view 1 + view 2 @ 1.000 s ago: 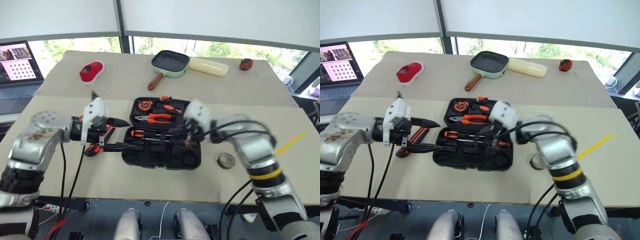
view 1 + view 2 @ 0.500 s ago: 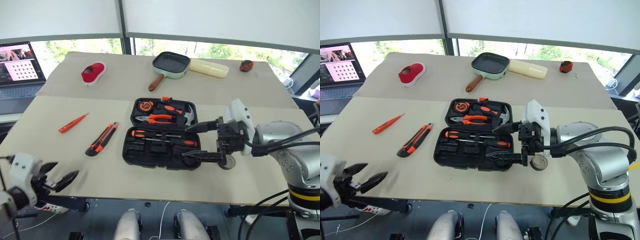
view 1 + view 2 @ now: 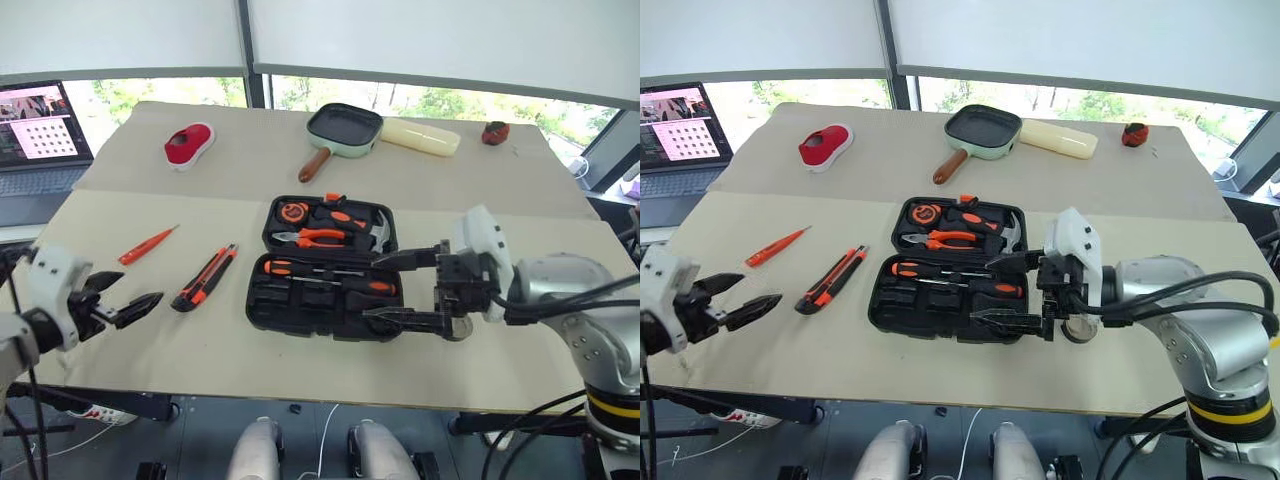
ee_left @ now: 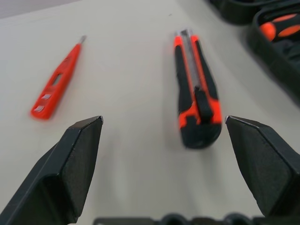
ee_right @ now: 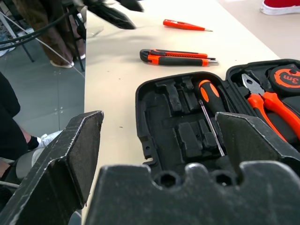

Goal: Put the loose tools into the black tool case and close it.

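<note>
On the table, the black tool case lies open in the middle with two screwdrivers already seated in its near half. The utility knife and a slim orange screwdriver lie loose to its left, well apart from the case, and the tape roll sits just beside its right edge. The left hand hangs spread and empty near the knife; the right hand is spread over the case's right end. The knife looks light, rigid and rubber-gripped, best pinched across its mid-handle
</note>
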Action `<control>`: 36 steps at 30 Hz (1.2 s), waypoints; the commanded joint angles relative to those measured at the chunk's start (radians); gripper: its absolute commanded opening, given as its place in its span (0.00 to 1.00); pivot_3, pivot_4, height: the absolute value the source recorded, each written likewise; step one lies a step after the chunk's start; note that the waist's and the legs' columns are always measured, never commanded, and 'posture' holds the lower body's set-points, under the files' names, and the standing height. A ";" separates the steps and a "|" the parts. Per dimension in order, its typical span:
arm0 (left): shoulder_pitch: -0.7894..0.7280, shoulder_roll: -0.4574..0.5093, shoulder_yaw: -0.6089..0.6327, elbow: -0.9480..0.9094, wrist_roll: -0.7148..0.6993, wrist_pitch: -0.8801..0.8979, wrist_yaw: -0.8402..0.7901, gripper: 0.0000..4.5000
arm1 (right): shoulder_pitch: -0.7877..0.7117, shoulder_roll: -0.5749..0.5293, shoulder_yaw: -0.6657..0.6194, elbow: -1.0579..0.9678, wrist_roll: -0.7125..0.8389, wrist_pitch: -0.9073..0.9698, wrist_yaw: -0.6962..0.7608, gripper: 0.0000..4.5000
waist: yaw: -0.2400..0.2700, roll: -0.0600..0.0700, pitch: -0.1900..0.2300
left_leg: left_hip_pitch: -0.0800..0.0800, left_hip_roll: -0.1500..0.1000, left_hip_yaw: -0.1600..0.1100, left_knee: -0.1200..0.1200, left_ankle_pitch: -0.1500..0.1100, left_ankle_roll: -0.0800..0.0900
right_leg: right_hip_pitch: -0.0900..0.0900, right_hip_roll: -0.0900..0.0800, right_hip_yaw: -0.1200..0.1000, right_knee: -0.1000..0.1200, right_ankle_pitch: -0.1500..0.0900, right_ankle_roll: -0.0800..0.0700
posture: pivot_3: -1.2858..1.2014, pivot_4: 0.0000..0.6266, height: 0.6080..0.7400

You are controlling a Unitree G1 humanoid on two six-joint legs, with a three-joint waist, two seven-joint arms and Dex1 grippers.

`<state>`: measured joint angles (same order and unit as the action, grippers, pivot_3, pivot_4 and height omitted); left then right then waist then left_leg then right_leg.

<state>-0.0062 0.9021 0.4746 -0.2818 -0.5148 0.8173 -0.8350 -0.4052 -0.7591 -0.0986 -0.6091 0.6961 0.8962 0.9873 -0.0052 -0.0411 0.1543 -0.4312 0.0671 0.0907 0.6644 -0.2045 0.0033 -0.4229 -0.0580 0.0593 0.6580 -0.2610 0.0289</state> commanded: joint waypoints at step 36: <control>-1.006 0.006 -0.555 1.516 0.599 -0.708 -0.115 1.00 | 0.137 -0.097 -0.106 -0.150 0.183 0.001 -0.193 0.99 | 0.013 -0.009 0.000 | -0.006 -0.001 0.000 0.000 0.000 0.000 | -0.003 0.001 -0.001 -0.001 0.001 0.002 | 0.52 0.24 1.00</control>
<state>-0.9747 0.9004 -0.0841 1.2126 0.0639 0.1136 -0.9688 -0.2729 -0.8397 -0.1547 -0.7238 0.8489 0.8960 0.8116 0.0079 -0.0498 0.1548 -0.4378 0.0659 0.0901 0.6641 -0.2042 0.0036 -0.4255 -0.0568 0.0584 0.6568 -0.2602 0.0313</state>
